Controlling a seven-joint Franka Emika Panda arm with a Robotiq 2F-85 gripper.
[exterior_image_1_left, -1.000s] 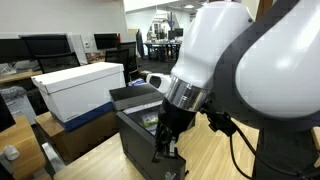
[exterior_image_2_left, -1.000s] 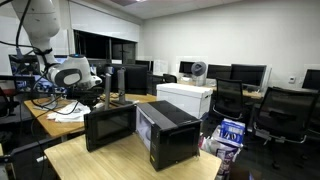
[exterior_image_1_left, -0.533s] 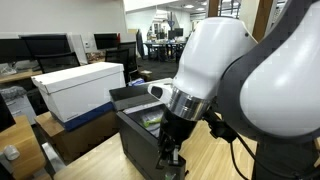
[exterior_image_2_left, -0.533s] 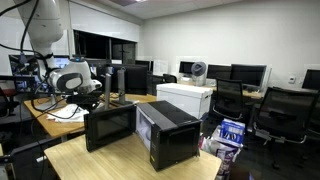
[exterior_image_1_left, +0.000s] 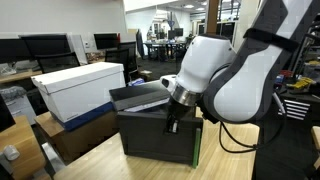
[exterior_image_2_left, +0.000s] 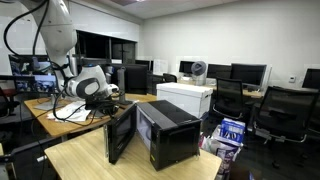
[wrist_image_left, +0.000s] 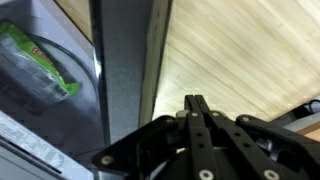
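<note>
Wooden table (exterior_image_2_left: 65, 162) carries a black microwave (exterior_image_2_left: 175, 135). Its door (exterior_image_2_left: 122, 137) stands half swung, with its edge just beside the gripper (wrist_image_left: 195, 102), whose fingers are pressed together and hold nothing. A green packet (wrist_image_left: 35, 58) lies inside. The step looks like swinging the door; the next push calls for steady contact on that edge.

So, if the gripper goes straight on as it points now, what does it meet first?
Probably the wooden tabletop, just beside the open microwave door; the gripper points at bare wood, though depth is unclear.
</note>
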